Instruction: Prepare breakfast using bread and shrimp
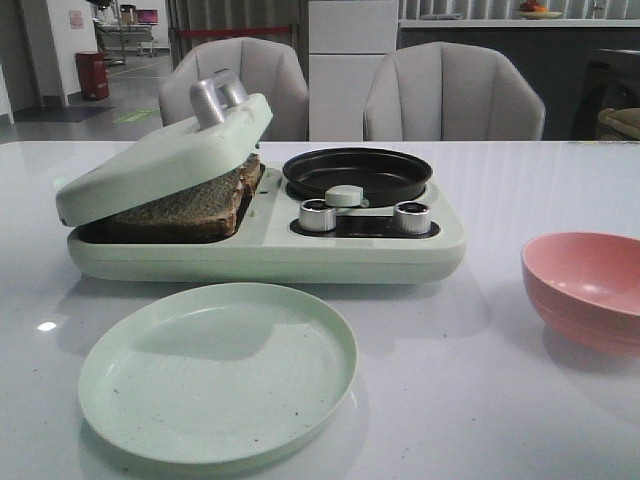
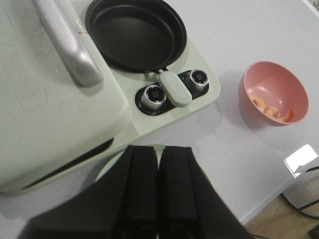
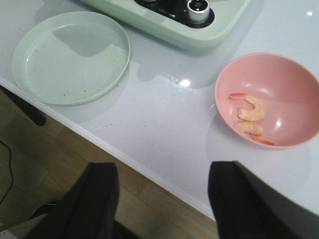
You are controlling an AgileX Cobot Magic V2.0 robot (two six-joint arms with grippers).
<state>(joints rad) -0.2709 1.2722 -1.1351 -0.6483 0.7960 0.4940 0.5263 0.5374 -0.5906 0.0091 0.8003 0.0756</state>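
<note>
I noted bread [image 1: 185, 205] clamped under the sandwich-maker lid [image 1: 165, 155], shrimp [image 3: 249, 115] in the pink bowl [image 3: 294, 84]; left end effector [image 2: 158, 186] closed and empty, right end effector [image 3: 162, 199] spread: approach shrimp vertically, pinch gently.

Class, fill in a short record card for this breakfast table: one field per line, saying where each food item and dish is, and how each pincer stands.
bread: sandwiched under the tilted lid of the green maker
shrimp: in the pink bowl
black pan: empty
green plate: empty, in front of the maker
left pincer: shut, holding nothing
right pincer: open, holding nothing
</note>
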